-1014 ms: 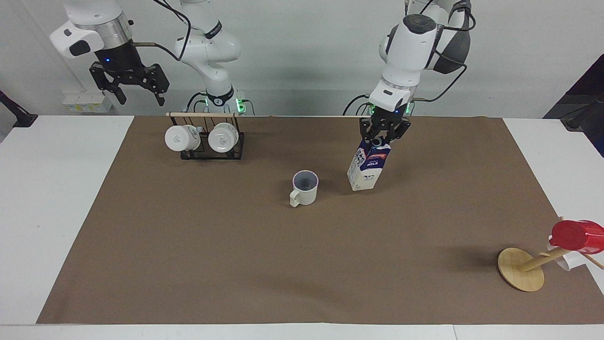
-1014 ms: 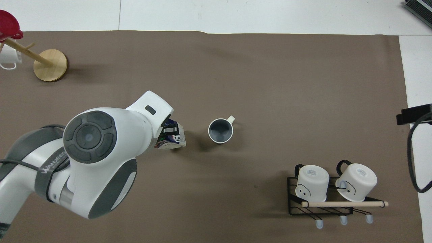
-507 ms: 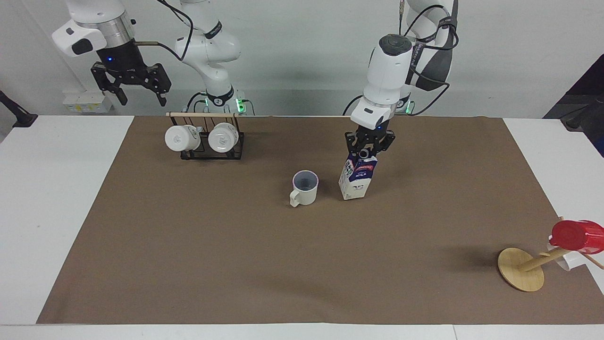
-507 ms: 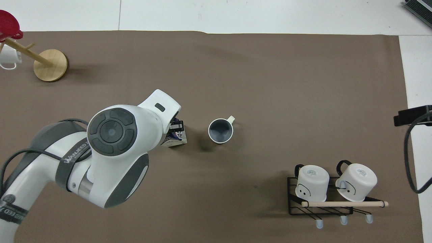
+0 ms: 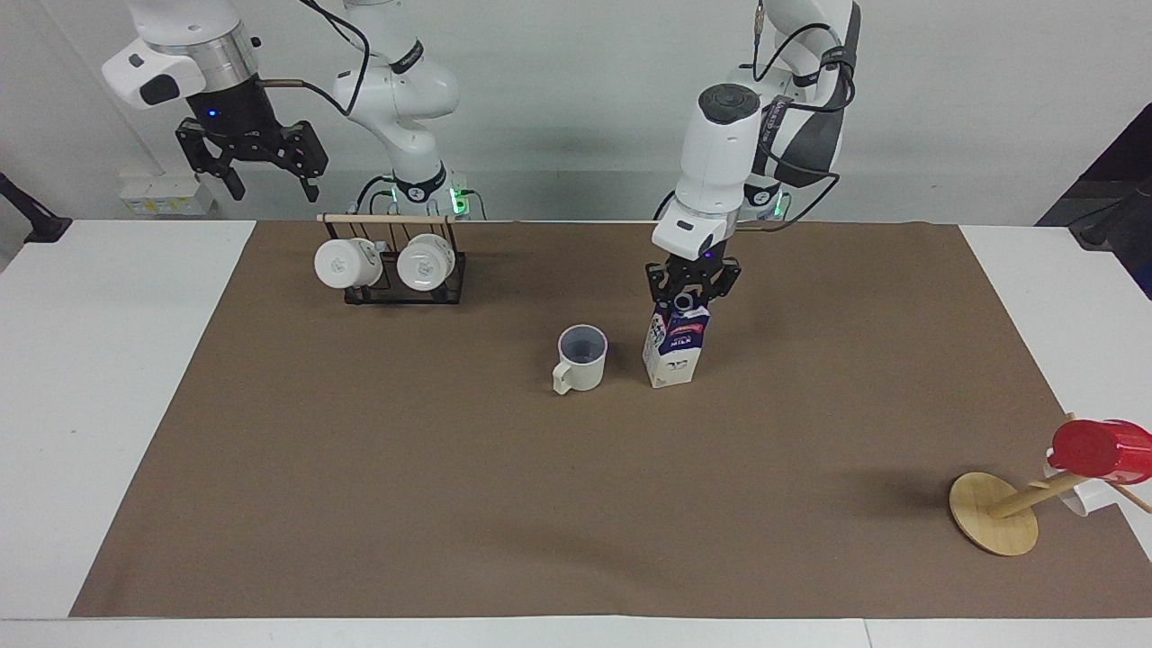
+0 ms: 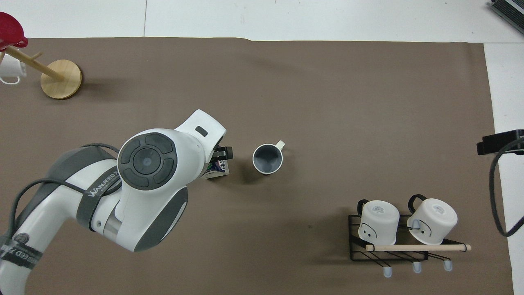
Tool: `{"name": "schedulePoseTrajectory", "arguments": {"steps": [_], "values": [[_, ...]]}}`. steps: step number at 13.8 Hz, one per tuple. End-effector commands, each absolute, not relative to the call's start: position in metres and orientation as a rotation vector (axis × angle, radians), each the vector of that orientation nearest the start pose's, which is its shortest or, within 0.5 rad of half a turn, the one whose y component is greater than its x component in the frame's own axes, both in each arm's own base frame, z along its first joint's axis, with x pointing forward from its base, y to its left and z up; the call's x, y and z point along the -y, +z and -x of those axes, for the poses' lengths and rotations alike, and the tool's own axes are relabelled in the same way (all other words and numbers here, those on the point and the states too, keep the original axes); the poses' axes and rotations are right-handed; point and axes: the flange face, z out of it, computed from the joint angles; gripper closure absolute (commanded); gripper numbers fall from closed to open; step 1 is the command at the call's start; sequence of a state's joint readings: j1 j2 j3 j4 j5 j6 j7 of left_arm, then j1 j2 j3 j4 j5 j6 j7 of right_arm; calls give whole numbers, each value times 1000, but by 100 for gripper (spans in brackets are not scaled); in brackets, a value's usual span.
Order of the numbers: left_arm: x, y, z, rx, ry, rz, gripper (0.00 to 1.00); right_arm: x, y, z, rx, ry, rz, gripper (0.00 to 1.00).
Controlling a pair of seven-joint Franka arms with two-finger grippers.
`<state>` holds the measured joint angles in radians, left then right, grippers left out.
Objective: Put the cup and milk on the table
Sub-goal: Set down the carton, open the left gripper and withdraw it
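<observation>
Left gripper sits at the gable top of the milk; its fingers are opening and no longer grip the carton. The milk stands upright on the brown sheet of the table, just beside the cup, toward the left arm's end. Right gripper, raised and waiting above the table's edge beside the mug rack, has its jaws apart and empty.

Robot lab: two table-mounted arms
</observation>
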<state>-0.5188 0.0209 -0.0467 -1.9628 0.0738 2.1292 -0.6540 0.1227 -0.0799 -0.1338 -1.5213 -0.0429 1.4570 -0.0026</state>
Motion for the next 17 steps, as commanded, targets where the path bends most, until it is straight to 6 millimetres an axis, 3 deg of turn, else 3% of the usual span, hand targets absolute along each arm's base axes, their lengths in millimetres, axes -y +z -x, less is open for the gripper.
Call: {"name": "schedulePoseTrajectory", "arguments": {"steps": [1, 4, 9, 11, 14, 17], "values": [[297, 509, -479, 57, -281, 3136, 0, 16, 680, -510, 4, -51, 3169, 0], [268, 536, -467, -102, -211, 3102, 0, 16, 679, -510, 4, -49, 3169, 0], [175, 564, -503, -140, -96, 3104, 0, 13, 674, -514, 14, -13, 3168, 0], [135, 587, -515, -84, -46, 3171, 0, 13, 674, -514, 12, -10, 3165, 0], [83, 629, -517, -105, 32, 3168, 0, 12, 675, -512, 5, -15, 3162, 0], [54, 658, -508, -81, 82, 3154, 0, 11, 675, -511, -7, -15, 3163, 0]]}}
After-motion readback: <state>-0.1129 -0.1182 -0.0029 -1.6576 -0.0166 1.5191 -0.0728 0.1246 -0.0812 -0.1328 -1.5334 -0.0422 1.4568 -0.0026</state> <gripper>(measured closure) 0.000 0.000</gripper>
